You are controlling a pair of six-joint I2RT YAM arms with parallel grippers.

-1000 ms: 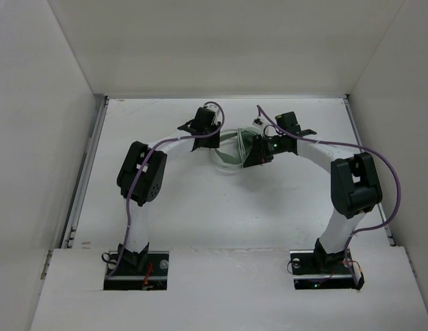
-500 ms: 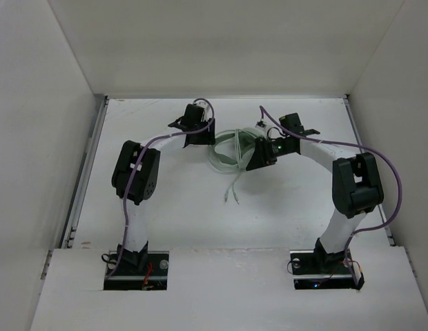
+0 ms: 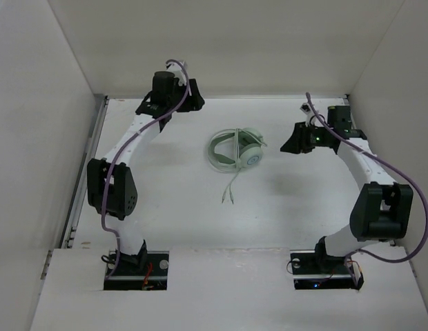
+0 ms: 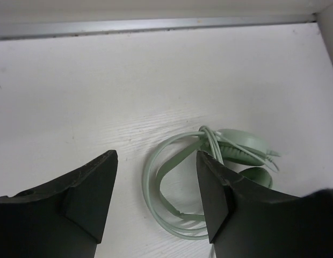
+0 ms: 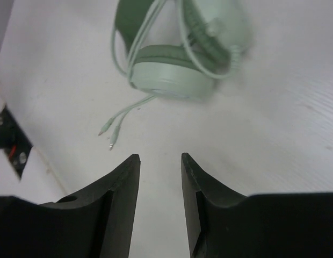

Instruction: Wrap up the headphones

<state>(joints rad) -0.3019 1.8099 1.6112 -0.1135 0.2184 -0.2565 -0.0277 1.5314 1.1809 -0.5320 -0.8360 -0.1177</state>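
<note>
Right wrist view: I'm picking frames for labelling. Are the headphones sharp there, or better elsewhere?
Right wrist: the headphones look soft and slightly smeared; left wrist: sharper, cable strands distinct, partly hidden by the left tool; top external: evenly lit, no glare, but small.

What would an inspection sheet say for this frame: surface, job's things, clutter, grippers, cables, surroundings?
Surface: white table, faint wood grain.
Job's things: headphones lie mid-table, cups together, thin cable looped around the band, two plug ends trailing loose.
Clutter: nothing seen.
Grippers: left gripper open, empty; right gripper open, empty; both apart from the headphones.
Cables: purple cables run along both arms, none touching the headphones.
Surroundings: white walls on three sides; metal rail at the far edge.
</note>
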